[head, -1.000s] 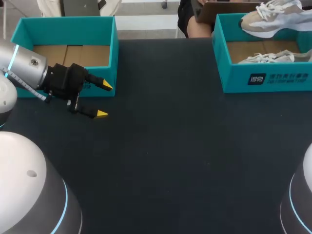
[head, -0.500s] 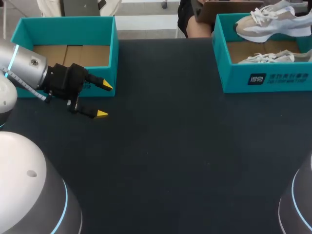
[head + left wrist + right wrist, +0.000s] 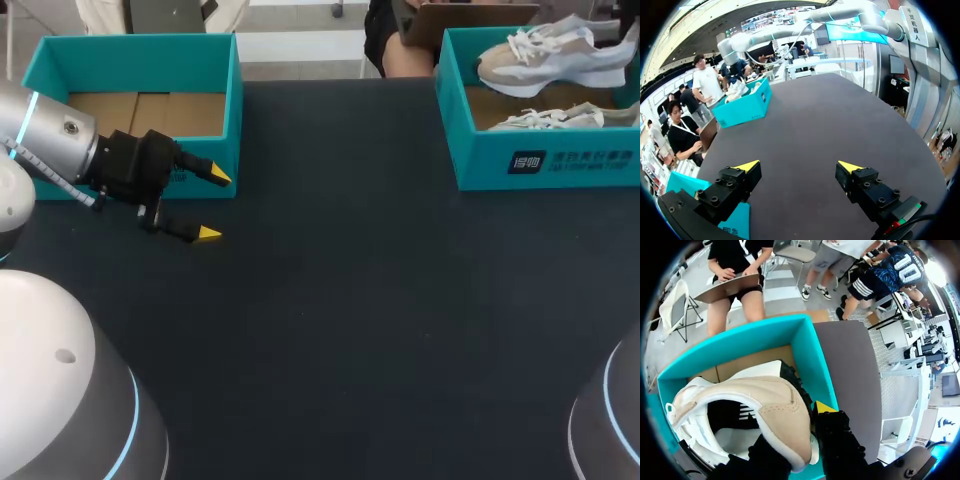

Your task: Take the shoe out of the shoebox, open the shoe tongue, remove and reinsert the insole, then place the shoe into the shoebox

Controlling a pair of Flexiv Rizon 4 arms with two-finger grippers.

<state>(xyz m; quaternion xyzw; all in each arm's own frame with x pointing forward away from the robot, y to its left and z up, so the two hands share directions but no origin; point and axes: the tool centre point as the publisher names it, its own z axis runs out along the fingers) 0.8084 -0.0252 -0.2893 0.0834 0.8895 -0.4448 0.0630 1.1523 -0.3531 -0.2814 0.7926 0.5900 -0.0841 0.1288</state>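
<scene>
A beige and white shoe hangs over the teal shoebox at the table's far right. In the right wrist view my right gripper is shut on the shoe's heel, one yellow tip showing beside it and the other finger hidden by the shoe. The shoebox lies right below. A second shoe rests inside the box. My left gripper stands open and empty low over the table at the far left. Far ahead of the left gripper, the shoebox and held shoe are also seen.
An empty teal box with a cardboard floor stands at the back left, just behind my left gripper. The dark table stretches bare between the two boxes and toward the front.
The held shoe has drifted left and slightly lower over the shoebox. My left arm has not moved.
</scene>
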